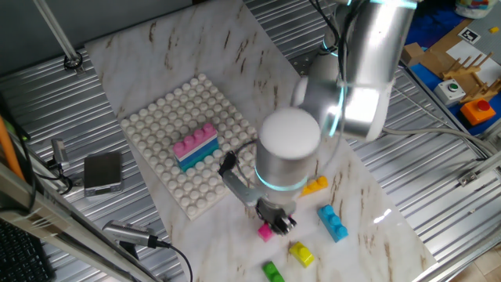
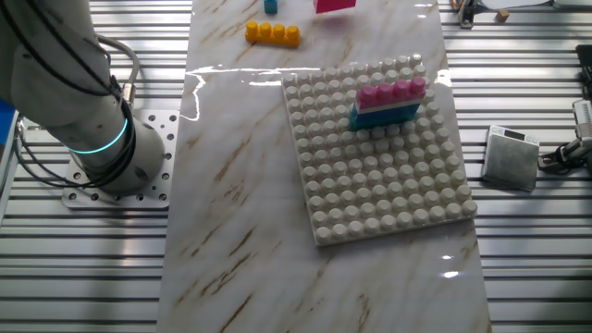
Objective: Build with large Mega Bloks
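On the white baseplate stands a stack of Mega Bloks: pink on top, white in the middle, teal below. My gripper hangs low over the marble near the front, its dark fingertips right against a magenta block. The wrist hides the fingers from above, so I cannot tell whether they hold the block. Loose on the marble lie an orange block, a blue block, a yellow block and a green block.
A small grey box with cables sits on the ribbed metal table beside the baseplate. The arm's base is bolted next to the marble sheet. Cardboard and coloured parts crowd the far right corner.
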Robot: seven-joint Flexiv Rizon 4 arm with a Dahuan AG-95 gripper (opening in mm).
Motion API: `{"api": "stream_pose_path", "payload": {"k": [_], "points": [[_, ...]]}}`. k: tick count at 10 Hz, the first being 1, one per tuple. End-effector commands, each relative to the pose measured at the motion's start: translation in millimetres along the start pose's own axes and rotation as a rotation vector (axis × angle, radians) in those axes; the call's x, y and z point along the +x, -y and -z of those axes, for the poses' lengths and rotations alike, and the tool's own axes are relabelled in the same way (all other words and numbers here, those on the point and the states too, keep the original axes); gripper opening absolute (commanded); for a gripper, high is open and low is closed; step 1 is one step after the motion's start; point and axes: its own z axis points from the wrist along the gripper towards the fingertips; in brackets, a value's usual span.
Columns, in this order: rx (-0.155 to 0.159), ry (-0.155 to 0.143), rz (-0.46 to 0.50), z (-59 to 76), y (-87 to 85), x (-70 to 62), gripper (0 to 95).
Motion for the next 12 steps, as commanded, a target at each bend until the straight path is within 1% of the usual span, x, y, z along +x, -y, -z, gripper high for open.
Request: {"api": "stream_pose_path", "payload": {"k": [1, 2, 3, 6, 7, 8, 9, 11, 12], "points": [[-0.011, -0.031, 0.026, 26.3, 15.3, -3.3, 0.0], [-0.014, -0.042, 0.045, 43.7, 27.9, -3.9, 0.0], [-0.017, -0.042, 0.060, 49.5, 32.5, -4.9, 0.0], [-0.018, -0.038, 0.058, 51.4, 31.6, -4.4, 0.0], [-0.015, -0.038, 0.075, 51.5, 31.5, -4.3, 0.0], [-0.015, -0.030, 0.098, 51.5, 31.5, -4.3, 0.0], [-0.009, -0.041, 0.106, 51.5, 31.5, -4.3, 0.0], [0.009, -0.049, 0.067, 51.5, 31.5, -4.3, 0.0], [0.033, -0.051, 0.030, 51.5, 31.5, -4.3, 0.0]]}}
